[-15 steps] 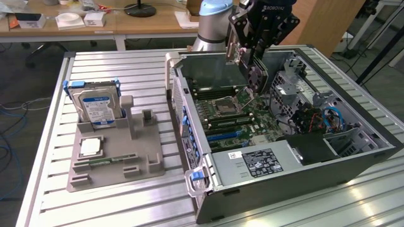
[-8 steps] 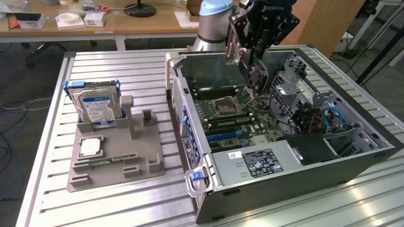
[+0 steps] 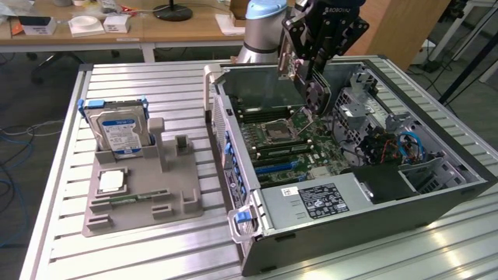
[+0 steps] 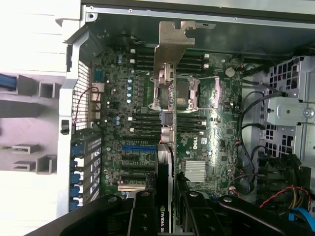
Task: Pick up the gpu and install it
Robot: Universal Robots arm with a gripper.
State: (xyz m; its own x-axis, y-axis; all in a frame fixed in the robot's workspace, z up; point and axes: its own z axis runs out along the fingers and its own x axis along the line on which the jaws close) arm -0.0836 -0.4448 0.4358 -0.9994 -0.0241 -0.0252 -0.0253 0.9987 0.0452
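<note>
Grip: black two-finger gripper (image 3: 307, 58) pinched on thin black-faced, silver-bracketed gpu (image 4: 166, 98) | Position: hung edge-on above green motherboard (image 4: 123, 98) inside open black computer case (image 3: 435, 198), not yet seated | Judgement: best held upright, bracket squared to rear openings.

From my remote station I saw a slatted aluminium worktop (image 3: 140, 76), with bright overhead light glaring off its ridges toward the exterior view's lower right. Behind it stood a long wooden desk (image 3: 186, 30) that carried a few small white boxes (image 3: 86, 24) and a round black stand base (image 3: 172, 11). Grey floor (image 3: 31, 93) lay off the worktop's edge on the exterior view's left, where blue cables (image 3: 17, 153) trailed. At the far right a tall wooden panel (image 3: 404, 29) rose, with a slanting black pole (image 3: 467, 64) near it.
</note>
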